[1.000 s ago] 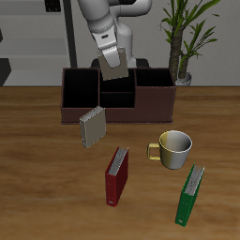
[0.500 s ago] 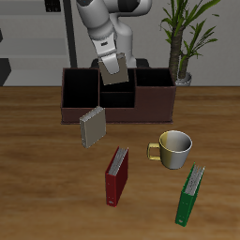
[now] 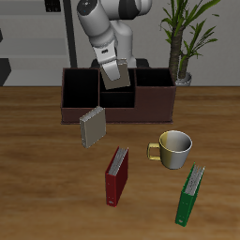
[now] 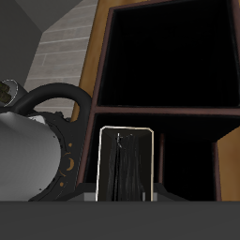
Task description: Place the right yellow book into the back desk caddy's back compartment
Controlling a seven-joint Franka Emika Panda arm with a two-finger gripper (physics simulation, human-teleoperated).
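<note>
Flat yellow book [image 3: 115, 74] still in the same place.

Back compartment [image 3: 117, 77] hidden behind right yellow book [image 3: 115, 73] (exterior view).

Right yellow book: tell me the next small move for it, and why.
Probably lower it straight down, then release. The gripper holds the right yellow book upright above the back desk caddy, over its narrow middle section. In the wrist view the book hangs over a dark cell; whether that is the back compartment cannot be told, so check alignment while descending.
</note>
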